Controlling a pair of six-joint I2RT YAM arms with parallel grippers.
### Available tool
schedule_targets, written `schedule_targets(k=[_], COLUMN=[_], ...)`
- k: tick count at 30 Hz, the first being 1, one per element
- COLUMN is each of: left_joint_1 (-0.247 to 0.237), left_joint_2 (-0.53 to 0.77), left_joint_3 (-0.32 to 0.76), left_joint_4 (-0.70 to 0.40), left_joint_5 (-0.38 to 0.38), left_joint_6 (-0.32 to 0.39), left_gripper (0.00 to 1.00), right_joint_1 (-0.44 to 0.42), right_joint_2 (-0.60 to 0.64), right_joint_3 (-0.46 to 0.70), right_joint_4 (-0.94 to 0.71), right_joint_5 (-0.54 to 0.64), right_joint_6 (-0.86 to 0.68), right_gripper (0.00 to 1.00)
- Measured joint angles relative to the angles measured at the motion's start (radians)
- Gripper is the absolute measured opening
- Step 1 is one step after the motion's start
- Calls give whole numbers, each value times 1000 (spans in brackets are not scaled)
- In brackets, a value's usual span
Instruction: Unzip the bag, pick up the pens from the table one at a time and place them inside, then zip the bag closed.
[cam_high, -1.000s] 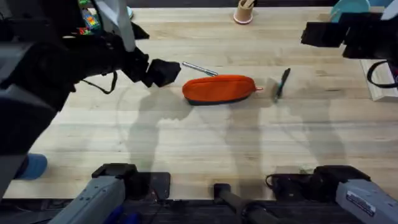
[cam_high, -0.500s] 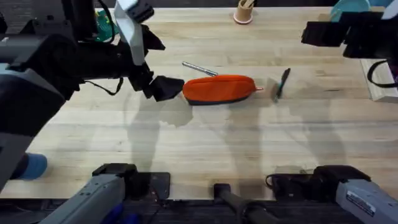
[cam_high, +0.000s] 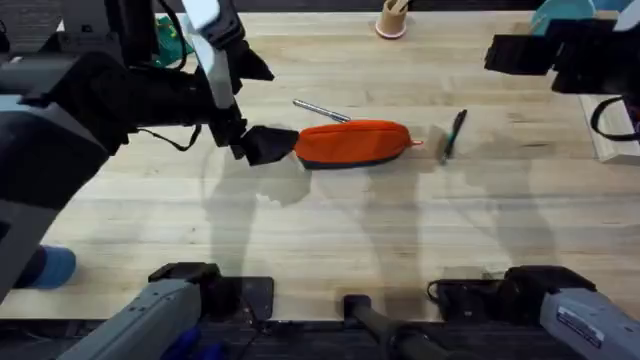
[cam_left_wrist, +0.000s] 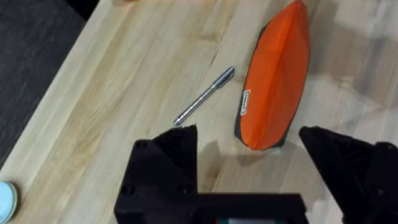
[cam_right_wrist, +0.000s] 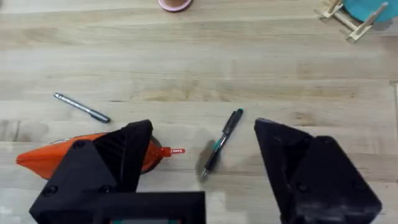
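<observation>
Overhead view first: the bag (cam_high: 352, 143) lies on its side near the middle of the table (cam_high: 330, 240), zipper shut, its red pull tab pointing toward the dark pen (cam_high: 454, 133) just beyond that end. The silver pen (cam_high: 320, 110) rests behind the bag's other end, close to it but apart. The left gripper (cam_high: 268, 146) hangs well above the table at that end. The right arm hangs back at the far right edge.

From the left wrist, the left gripper (cam_left_wrist: 249, 158) stands wide open, its two black fingers (cam_left_wrist: 177, 149) framing the bag's blunt end (cam_left_wrist: 273, 74), with nothing held. The silver pen (cam_left_wrist: 205, 96) lies just beside the bag.

From the right wrist, the right gripper (cam_right_wrist: 202, 158) is also spread open and empty, held high and aimed toward the dark pen (cam_right_wrist: 221, 142) and the pull tab (cam_right_wrist: 171, 151), with the bag (cam_right_wrist: 62, 155) partly hidden behind one finger.

I would judge the bag soft and light, apt to slide or crumple unless its end is pinned while the tab is drawn. The tab is small and needs a precise pinch. The pens look stiff, smooth and prone to roll; mid-barrel seems the safest hold.
</observation>
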Motion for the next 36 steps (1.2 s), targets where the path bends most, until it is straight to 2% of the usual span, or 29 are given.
schedule_targets(k=[14, 22, 36], left_joint_1=[0, 0, 0], left_joint_2=[2, 104, 221], left_joint_3=[0, 0, 0], left_joint_4=[-10, -21, -22], left_joint_5=[-4, -4, -3], left_joint_6=[8, 13, 103], left_gripper=[993, 993, 994], right_joint_1=[0, 0, 0], right_joint_2=[0, 0, 0], right_joint_3=[0, 0, 0], right_joint_4=[0, 0, 0], right_joint_5=[0, 0, 0], right_joint_6=[0, 0, 0], right_gripper=[996, 995, 996])
